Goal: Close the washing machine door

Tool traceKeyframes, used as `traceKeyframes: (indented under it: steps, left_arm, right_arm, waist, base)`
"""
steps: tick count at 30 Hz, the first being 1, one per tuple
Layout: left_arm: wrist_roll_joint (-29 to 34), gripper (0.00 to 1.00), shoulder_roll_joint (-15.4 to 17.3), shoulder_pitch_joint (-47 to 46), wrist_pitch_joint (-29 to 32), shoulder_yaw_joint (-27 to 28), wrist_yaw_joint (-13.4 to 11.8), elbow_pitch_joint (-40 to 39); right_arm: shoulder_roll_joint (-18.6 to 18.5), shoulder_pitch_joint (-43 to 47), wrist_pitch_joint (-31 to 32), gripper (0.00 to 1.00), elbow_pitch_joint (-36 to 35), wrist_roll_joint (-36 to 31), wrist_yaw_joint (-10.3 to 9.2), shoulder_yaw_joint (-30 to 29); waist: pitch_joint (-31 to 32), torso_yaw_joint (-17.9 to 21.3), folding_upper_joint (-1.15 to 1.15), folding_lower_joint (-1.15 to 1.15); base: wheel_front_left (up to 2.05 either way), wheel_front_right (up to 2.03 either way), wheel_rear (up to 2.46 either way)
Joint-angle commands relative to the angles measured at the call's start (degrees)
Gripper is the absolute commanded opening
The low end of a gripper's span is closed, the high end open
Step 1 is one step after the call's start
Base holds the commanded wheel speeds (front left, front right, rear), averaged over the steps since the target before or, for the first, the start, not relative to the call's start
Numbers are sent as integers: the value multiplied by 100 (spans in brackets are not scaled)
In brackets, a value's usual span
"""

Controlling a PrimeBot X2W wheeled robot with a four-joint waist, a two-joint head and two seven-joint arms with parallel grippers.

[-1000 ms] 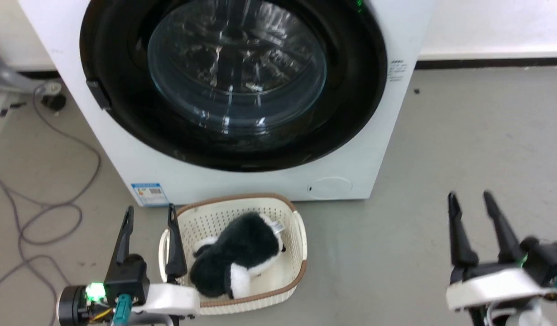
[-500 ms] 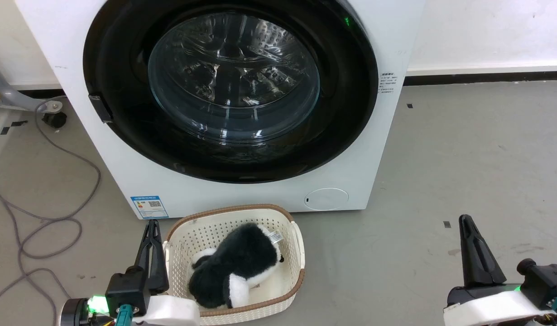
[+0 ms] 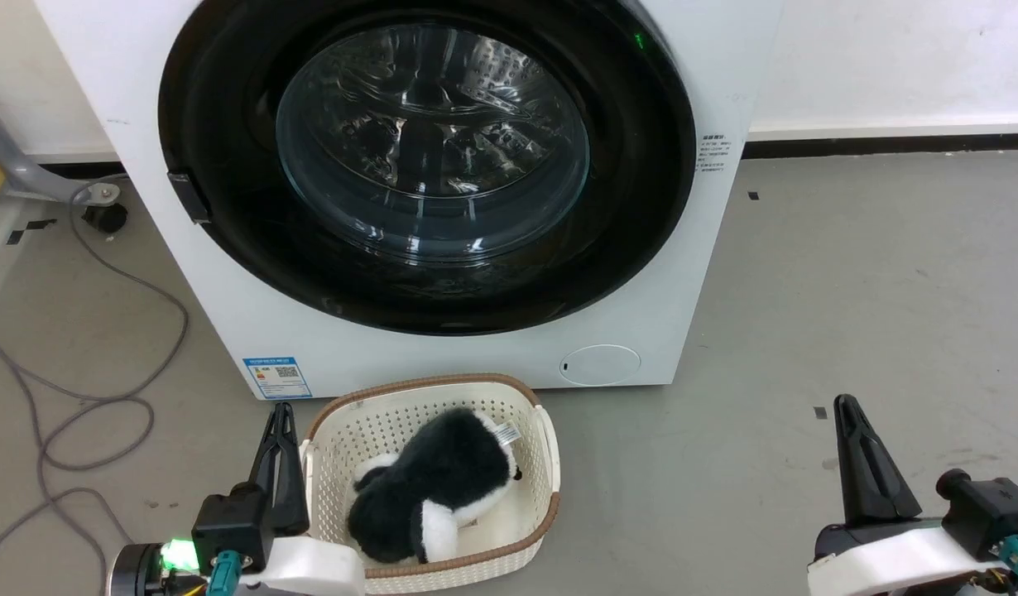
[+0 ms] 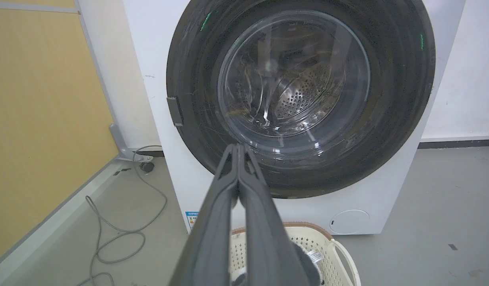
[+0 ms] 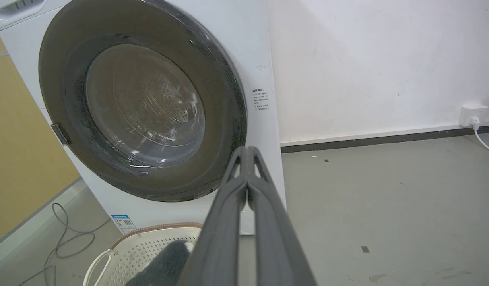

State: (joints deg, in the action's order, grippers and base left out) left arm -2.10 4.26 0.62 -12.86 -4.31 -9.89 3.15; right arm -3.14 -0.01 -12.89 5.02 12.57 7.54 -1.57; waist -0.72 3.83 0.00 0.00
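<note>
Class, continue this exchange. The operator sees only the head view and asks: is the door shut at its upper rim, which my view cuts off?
Observer: In the right wrist view the door lies flat on the machine along its upper right rim; no gap shows.
Operator: Are the left fingers holding anything?
Observer: No; the left wrist view shows them tip to tip, nothing between.
Operator: What's further right?
Observer: A wall socket with a plug in it.

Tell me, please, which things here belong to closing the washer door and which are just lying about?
For the job: round black-rimmed glass washing machine door; white front-loading washing machine.
Lying about: cream perforated plastic basket; black-and-white plush toy inside it; loose grey cable.
</note>
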Motion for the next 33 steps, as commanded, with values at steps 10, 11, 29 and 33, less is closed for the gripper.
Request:
traceKeyframes:
  steps: [10,11,29,33]
  left_arm:
    - [50,0,-24,-13,133,61,111,-51]
    - [52,0,-25,-13,144,65,120,-54]
    - [81,0,-46,-22,355,133,280,-102]
    - [87,0,-51,-24,402,148,316,-113]
  right_arm:
    - [5,0,131,0,-85,-139,-1,23]
    - [6,0,142,0,-89,-150,-1,24]
    - [9,1,354,0,-165,-354,-2,49]
    - [10,1,401,0,-182,-400,-2,54]
  waist:
    - [7,-35,0,0]
    - [7,-39,0,0]
    - [19,-102,0,0]
    - [22,-116,0,0]
  base:
    - [0,0,0]
    - [0,0,0]
    - [0,0,0]
    - [0,0,0]
